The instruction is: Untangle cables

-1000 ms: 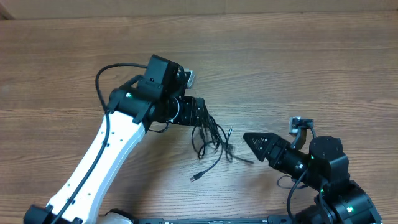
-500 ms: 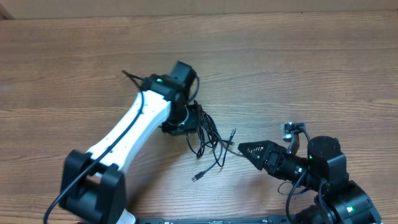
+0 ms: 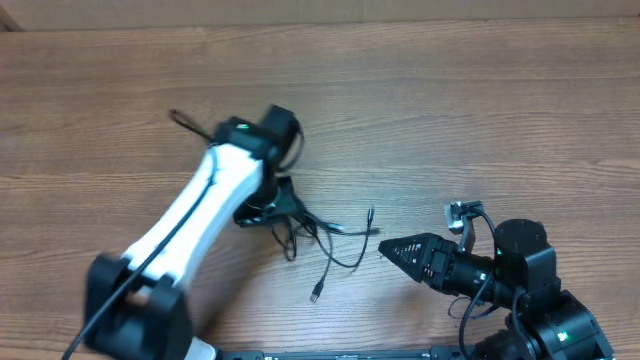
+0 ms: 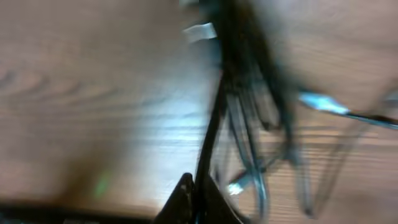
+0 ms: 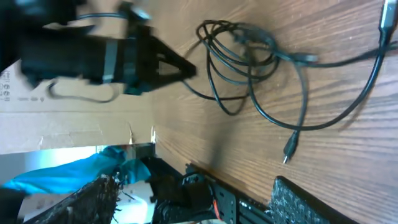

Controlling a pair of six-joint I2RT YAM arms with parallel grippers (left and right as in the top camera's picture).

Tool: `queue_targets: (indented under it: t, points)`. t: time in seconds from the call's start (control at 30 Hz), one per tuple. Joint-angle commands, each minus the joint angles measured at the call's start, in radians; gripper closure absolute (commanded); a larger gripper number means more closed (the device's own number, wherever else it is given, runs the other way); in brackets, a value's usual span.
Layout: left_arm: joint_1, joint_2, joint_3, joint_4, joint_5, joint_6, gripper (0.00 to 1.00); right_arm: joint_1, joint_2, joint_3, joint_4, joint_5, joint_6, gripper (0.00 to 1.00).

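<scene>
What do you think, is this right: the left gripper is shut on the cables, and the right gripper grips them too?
Not quite. The left gripper is shut on the cables, but the right gripper is not: the right wrist view shows its fingers wide apart, short of them.

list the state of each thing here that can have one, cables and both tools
cables, loosely tangled loops lying on the table, a few plug ends trailing free
left tool, shut on a strand at the edge of the cables
right tool, open, empty, apart from the cables
</scene>
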Motion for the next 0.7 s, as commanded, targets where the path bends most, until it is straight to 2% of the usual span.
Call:
queue_targets:
  t: [0.0,0.07,0.13,0.3,0.47,0.67]
  points:
    - [-0.004,-0.166,0.018,0.087,0.283,0.248,0.96,-0.002,-0.004,-0.004,0.015,0.025,-0.013,0.23]
    - [-0.004,-0.244,0.018,0.174,0.458,0.36,0.96,0.006,-0.004,-0.004,0.016,0.026,-0.014,0.22]
    - [-0.005,-0.319,0.018,0.256,0.564,0.39,0.96,0.024,-0.004,-0.004,0.031,0.025,-0.046,0.22]
    - [-0.005,-0.44,0.018,0.337,0.608,0.39,0.96,0.081,-0.003,-0.004,0.124,0.08,-0.183,0.19]
    - [-0.006,-0.496,0.018,0.304,0.634,0.39,0.96,0.114,0.017,-0.004,0.175,0.294,-0.187,0.18]
    - [-0.007,-0.504,0.018,0.334,0.782,0.39,0.96,0.177,0.127,-0.004,0.345,0.313,-0.184,0.17]
